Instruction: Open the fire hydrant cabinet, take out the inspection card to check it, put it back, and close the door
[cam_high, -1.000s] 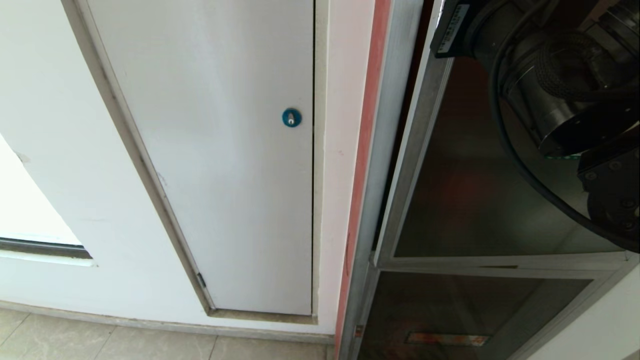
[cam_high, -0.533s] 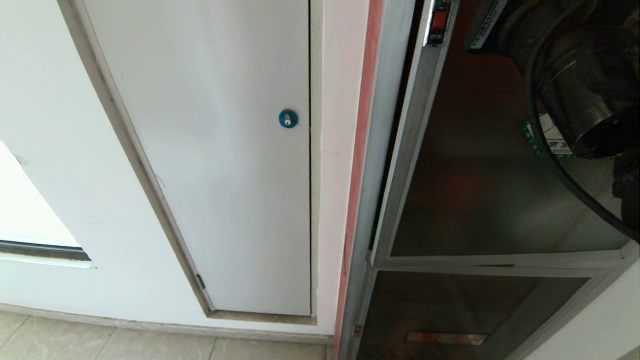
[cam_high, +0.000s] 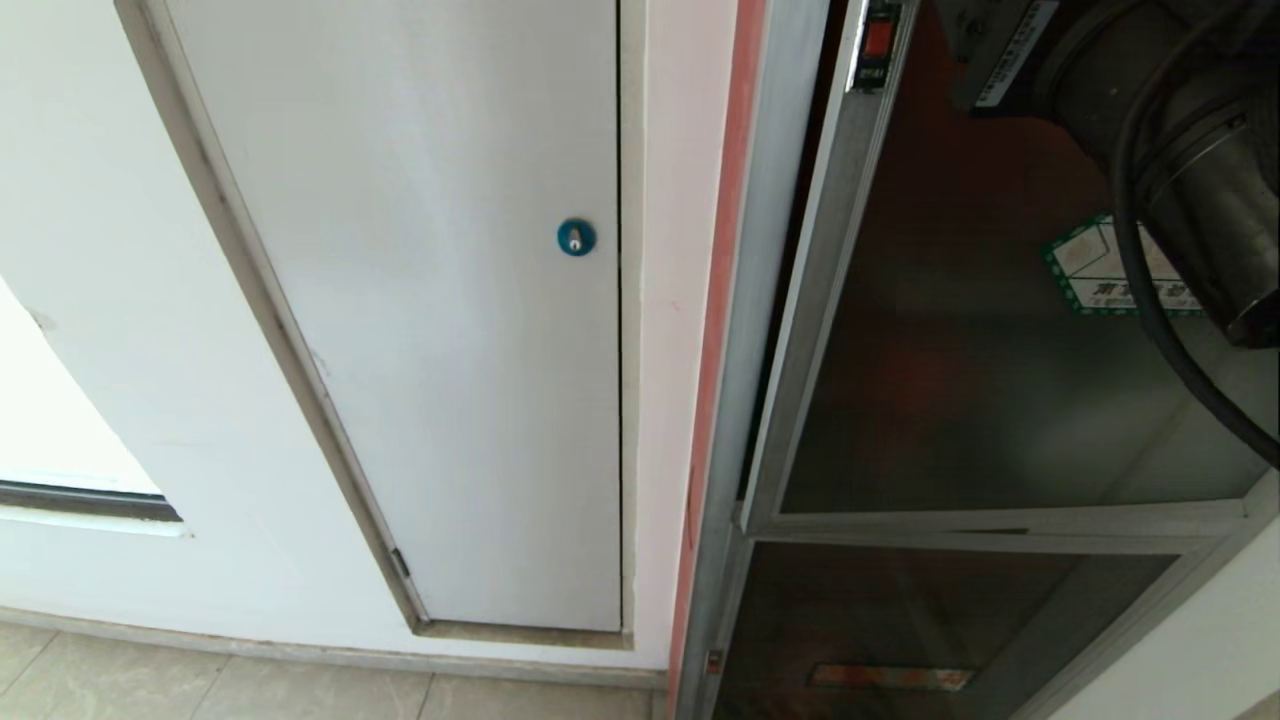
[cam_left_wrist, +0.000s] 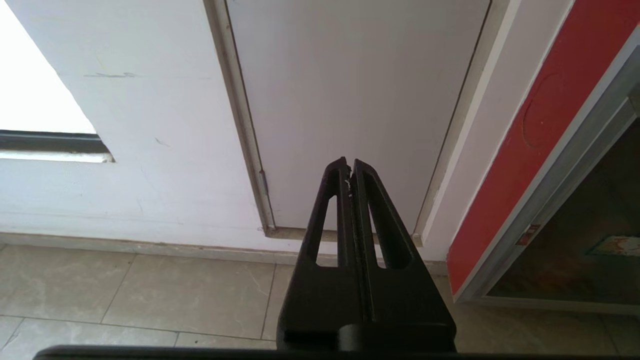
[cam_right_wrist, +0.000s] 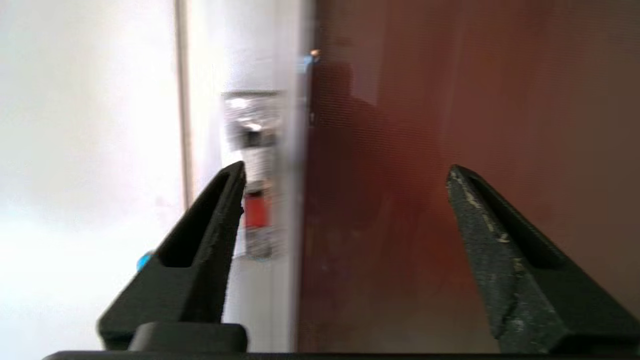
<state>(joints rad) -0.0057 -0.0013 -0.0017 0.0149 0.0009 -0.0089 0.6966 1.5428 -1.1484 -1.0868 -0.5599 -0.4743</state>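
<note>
The fire hydrant cabinet stands at the right, silver-framed with a red strip down its side. Its door is dark tinted glass and carries a green-bordered sticker and a small red latch. A narrow dark gap runs along the door's latch edge. My right arm hangs before the door's upper part. In the right wrist view my right gripper is open in front of the glass, nothing between its fingers, the red latch beside one fingertip. The inspection card is out of view. My left gripper is shut, parked low.
A white panel with a round blue lock fills the wall left of the cabinet. Below the door sits a smaller glass panel with a red label. Tiled floor runs along the wall's base.
My right arm has moved to the right in the head view, uncovering the red latch and the green sticker. The view itself shifted slightly.
</note>
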